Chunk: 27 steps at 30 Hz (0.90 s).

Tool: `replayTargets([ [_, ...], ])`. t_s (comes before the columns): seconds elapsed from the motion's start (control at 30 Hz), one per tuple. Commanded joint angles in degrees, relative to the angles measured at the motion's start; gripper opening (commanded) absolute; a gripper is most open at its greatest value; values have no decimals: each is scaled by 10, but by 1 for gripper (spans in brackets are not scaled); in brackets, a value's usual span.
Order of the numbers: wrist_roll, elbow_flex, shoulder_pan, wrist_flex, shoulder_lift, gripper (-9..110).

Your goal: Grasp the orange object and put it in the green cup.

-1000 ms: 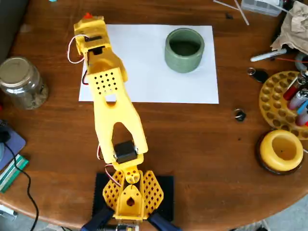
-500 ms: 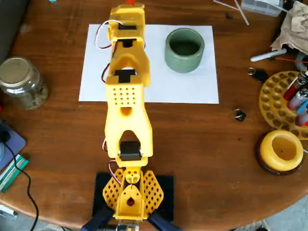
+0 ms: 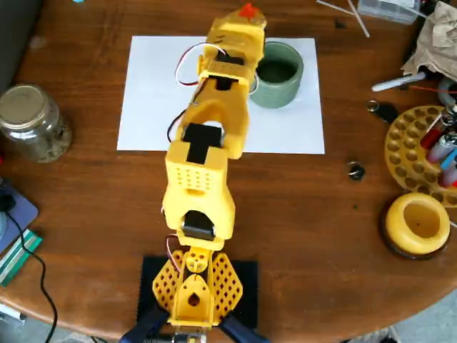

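The tiny orange object [image 3: 248, 10] shows at the tip of my yellow gripper [image 3: 246, 17], which is shut on it, at the top of the overhead view. The gripper is just left of and beyond the green cup [image 3: 284, 96], which stands on the right part of the white paper [image 3: 150, 93]. My wrist overlaps the cup's left rim from above. The cup's dark inside shows nothing in it. The fingers themselves are mostly hidden under the wrist body.
A glass jar [image 3: 30, 121] stands at the left edge. At the right are a round yellow holder [image 3: 418, 223], a yellow perforated tray with pens [image 3: 418, 146], a small dark piece [image 3: 355, 171] and clutter at the top right corner.
The arm has swung from the paper's upper left corner rightward across the top edge, carrying the orange object. It now reaches beside the green cup.
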Motion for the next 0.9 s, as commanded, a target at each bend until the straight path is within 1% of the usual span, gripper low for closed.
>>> replayTargets([
  [0.0,-5,20,24,-13,52,0],
  [0.43,-6,146,75,-19,148,0],
  [0.87,-6,192,78,-19,177,0],
])
